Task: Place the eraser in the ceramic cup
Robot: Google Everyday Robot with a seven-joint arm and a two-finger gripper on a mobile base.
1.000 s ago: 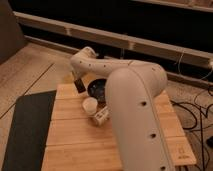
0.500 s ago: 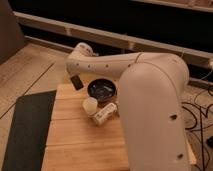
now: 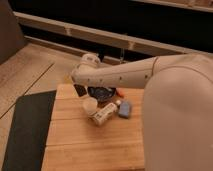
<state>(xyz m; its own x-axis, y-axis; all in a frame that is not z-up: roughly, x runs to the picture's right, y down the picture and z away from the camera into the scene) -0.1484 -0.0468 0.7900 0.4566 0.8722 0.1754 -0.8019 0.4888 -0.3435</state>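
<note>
The gripper (image 3: 78,86) is at the end of the big white arm (image 3: 125,75). It hangs well up and to the left of the ceramic cup (image 3: 90,105). It is closed on the eraser (image 3: 80,91), a small dark block that sticks out under it. The eraser is well above the level of the cup's rim but not over the cup and not in it. The cup stands upright on the wooden table (image 3: 75,145). Just behind the cup is a wide dark bowl (image 3: 103,93). A white bottle (image 3: 104,115) lies on its side, just in front of the cup and to its right. Farther right of the cup lies a blue-grey block (image 3: 125,108). A black mat (image 3: 27,130) lies well to the left of the cup.
</note>
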